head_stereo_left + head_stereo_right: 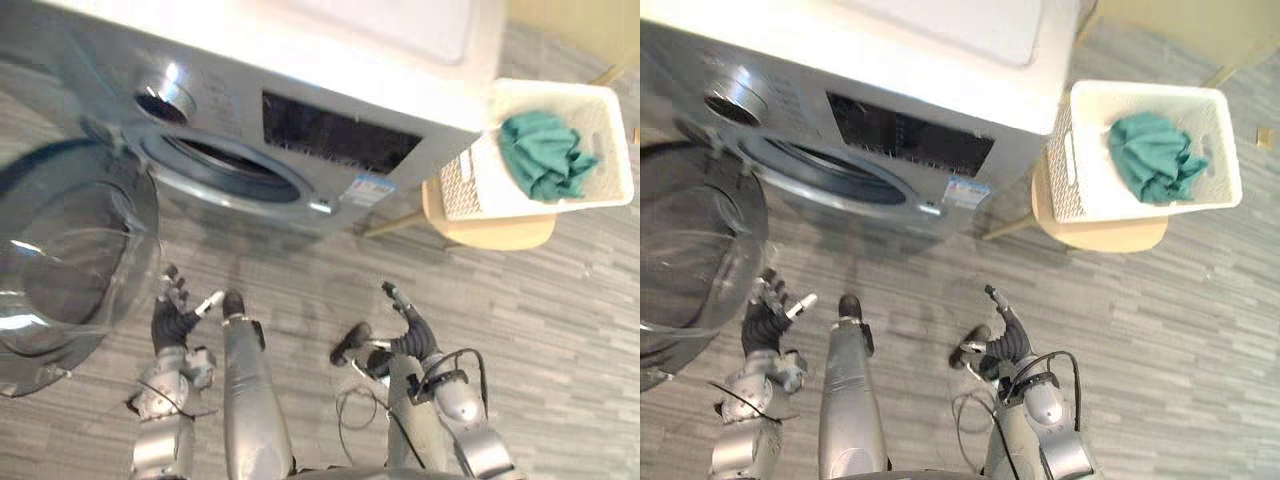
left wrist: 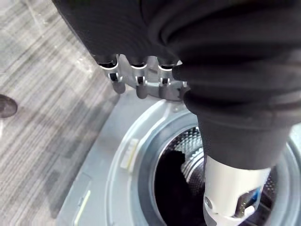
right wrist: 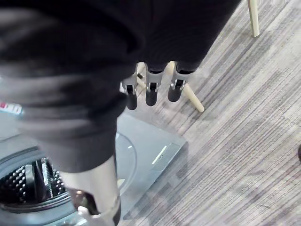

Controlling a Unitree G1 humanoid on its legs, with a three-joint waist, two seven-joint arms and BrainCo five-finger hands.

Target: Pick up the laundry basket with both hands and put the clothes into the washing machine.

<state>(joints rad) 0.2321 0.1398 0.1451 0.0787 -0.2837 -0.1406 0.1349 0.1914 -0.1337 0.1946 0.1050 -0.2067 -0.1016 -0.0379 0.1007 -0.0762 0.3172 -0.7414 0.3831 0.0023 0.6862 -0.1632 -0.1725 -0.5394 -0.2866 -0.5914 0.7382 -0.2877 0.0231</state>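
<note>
The washer (image 1: 300,110) stands in front of the robot. Its round door (image 1: 70,250) hangs wide open to the left, so the hole (image 1: 225,165) into the drum is free for clothes to go in. In the left wrist view the drum's holed metal wall shows and something black can be seen inside it.

The basket (image 1: 1080,170) is white and sits on a small wood stool (image 1: 1110,238) just beside the washer, on the robot's right. The stool lifts it off the floor (image 1: 560,330), which should make it easier to reach. A bunch of green clothes (image 1: 1152,157) lies inside the basket, piled toward its far side.

The left hand (image 1: 172,318) is low, near the open door. Its fingers (image 2: 141,87) are loose and hold nothing. The right hand (image 1: 405,330) is low too, out in front of the robot, well apart from the basket. Its fingers (image 3: 151,92) are also loose and empty.

So the job looks like it is at the very start. The basket is not picked up yet. Both hands will likely have to go over to the right and grab the basket, one on each side, so it does not tip and spill.
</note>
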